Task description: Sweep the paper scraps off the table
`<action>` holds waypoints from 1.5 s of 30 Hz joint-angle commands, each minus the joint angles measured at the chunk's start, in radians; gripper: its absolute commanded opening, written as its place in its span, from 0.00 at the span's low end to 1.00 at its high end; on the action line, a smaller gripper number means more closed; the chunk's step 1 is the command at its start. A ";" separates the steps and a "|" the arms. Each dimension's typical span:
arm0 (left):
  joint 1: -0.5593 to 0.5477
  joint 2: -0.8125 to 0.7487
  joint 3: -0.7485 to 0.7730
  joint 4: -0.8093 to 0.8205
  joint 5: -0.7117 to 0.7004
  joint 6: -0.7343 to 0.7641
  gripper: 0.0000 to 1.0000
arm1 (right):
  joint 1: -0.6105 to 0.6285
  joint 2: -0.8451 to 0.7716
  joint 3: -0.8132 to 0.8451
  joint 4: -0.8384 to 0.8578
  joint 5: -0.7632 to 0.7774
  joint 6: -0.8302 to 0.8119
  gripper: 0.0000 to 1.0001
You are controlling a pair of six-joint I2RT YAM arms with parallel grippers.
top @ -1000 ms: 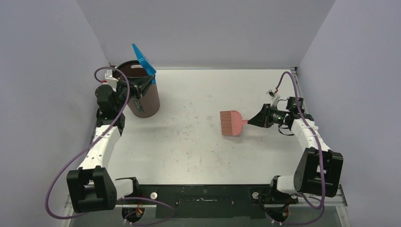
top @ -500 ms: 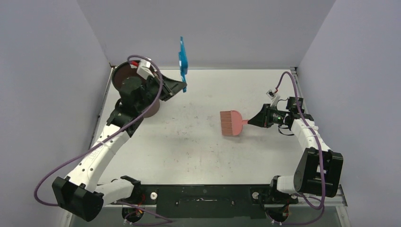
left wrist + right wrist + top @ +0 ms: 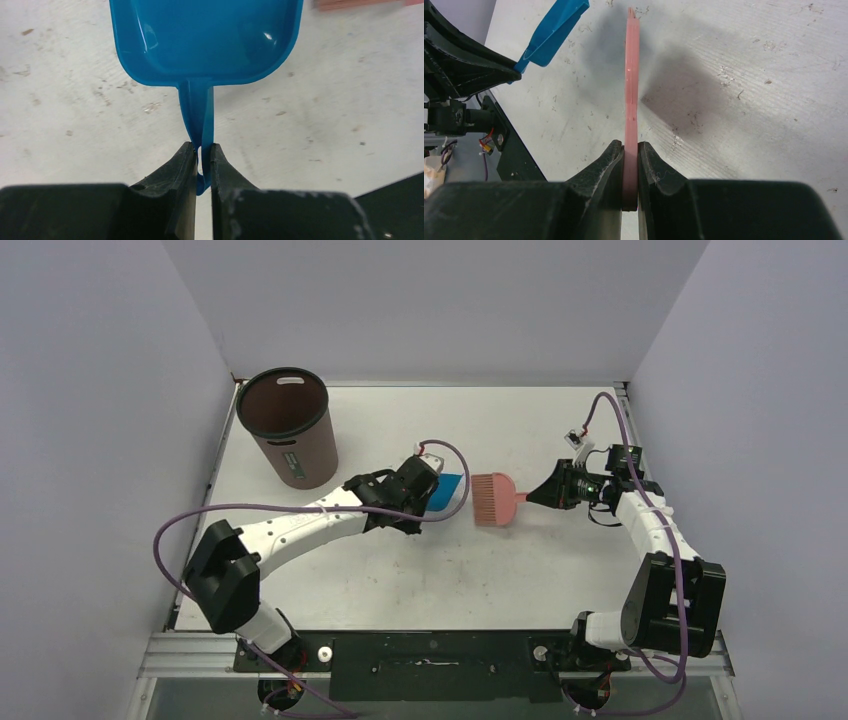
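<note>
Grip of left pincer (image 3: 202, 150): pressed together on the thin handle of the blue plastic dustpan (image 3: 205, 40), pinching it edge-on between both black fingers. Straight ahead of those fingertips, the pan's scoop, hollow side facing the wrist camera, mouth pointing away from the pincer. Beneath pincer and pan, the white table (image 3: 75, 100), scuffed and speckled. Contact between pan and tabletop: not clear from these views. Past the scoop's far right corner, a pink sliver of the brush (image 3: 360, 4) at the frame edge.

Grip of right pincer (image 3: 630, 150): likewise pressed together, pinching the flat pink handle of the brush between its two fingers. Seen edge-on from that wrist, a narrow pink blade running straight out ahead of the fingertips, with a soft shadow on the table to its right. Ahead and to the left of this pincer, the dustpan's blue lip, just short of the brush's far end.

From overhead, left arm stretched low across the middle of the table, left pincer pointing mostly down, right pincer pointing toward it, dustpan and brush head between them and just beside one another. Behind the left pincer and well apart from it, a brown waste bin (image 3: 290, 440), upright and open-topped, near the far left corner of the table.
</note>
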State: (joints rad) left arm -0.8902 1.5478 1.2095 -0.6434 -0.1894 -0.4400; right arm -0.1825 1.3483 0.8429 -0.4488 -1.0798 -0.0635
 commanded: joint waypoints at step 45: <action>0.149 -0.086 -0.081 0.069 0.027 0.159 0.54 | 0.650 -0.247 -0.044 -0.010 1.218 -0.524 0.14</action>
State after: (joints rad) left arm -0.7826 1.5967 1.1484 -0.6853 -0.1253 -0.2752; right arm 0.3996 1.1034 0.8013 -0.4858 0.1104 -0.6342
